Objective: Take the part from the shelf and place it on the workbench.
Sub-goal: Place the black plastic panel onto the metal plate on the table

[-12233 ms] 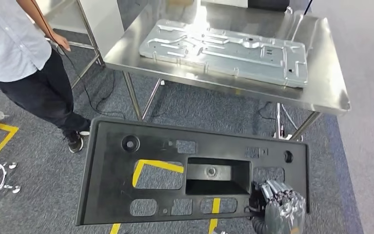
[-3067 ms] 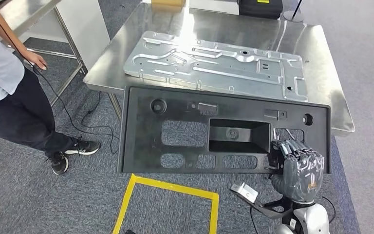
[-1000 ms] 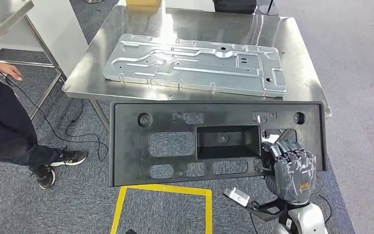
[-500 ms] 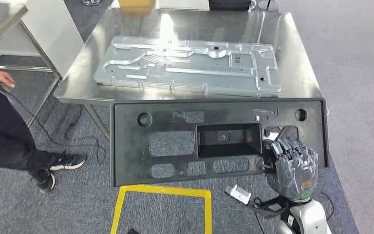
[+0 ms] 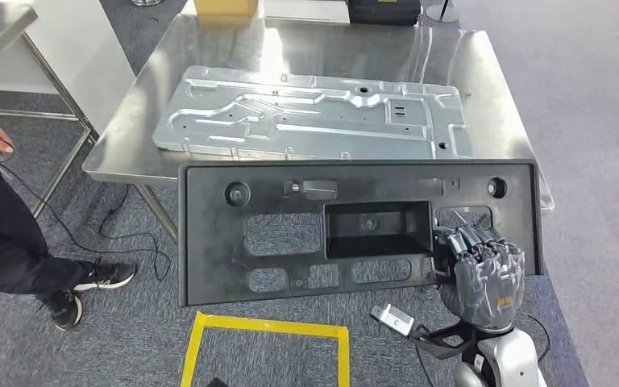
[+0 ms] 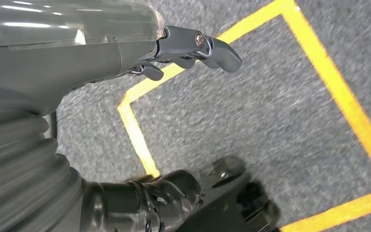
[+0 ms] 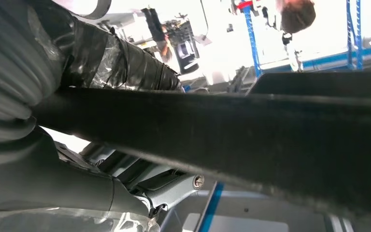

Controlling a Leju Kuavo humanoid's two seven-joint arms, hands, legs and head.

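Since half a second ago the whole head view has shifted a touch, so that's the camera moving; the black part (image 5: pixel 355 230) sits about the same against the workbench (image 5: pixel 504 97), its far edge overlapping the bench's near edge at 12 o'clock. Right hand (image 5: pixel 479 270) grips the part at its 4 o'clock corner, fingers curled through a cutout. Up close the part (image 7: pixel 251 130) is a dark band running across the hand's palm. Left hand (image 6: pixel 125 43) hangs over the carpet and yellow tape (image 6: pixel 140 140), fingers loosely apart, holding nothing. Metal panel (image 5: pixel 310 113) lies flat on the bench. Person's legs (image 5: pixel 4 242) stand at 9 o'clock.
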